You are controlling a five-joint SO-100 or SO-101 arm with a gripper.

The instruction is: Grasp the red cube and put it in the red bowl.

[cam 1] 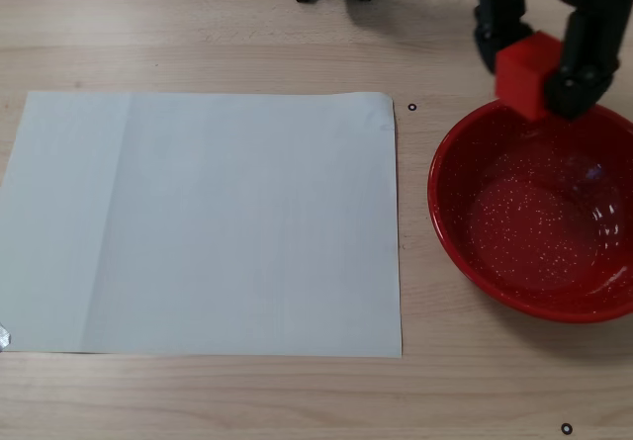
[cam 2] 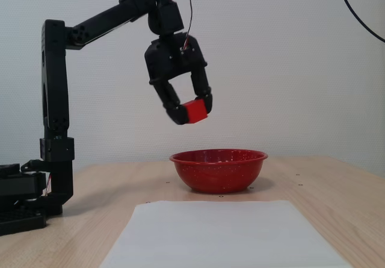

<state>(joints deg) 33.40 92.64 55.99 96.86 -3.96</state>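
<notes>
My black gripper (cam 1: 532, 82) (cam 2: 194, 112) is shut on the red cube (cam 1: 525, 74) (cam 2: 195, 111) and holds it in the air. In a fixed view from above, the cube hangs over the far rim of the red bowl (cam 1: 450, 213). From the side, the cube floats well above the bowl (cam 2: 218, 173), over its left part. The glossy bowl, speckled white inside, rests on the wooden table with nothing in it.
A white sheet of paper (cam 1: 198, 222) (cam 2: 222, 235) lies flat on the table, left of the bowl in a fixed view from above. The arm's black base (cam 2: 24, 196) stands at the left in the side view. Small black marks (cam 1: 411, 108) dot the wood.
</notes>
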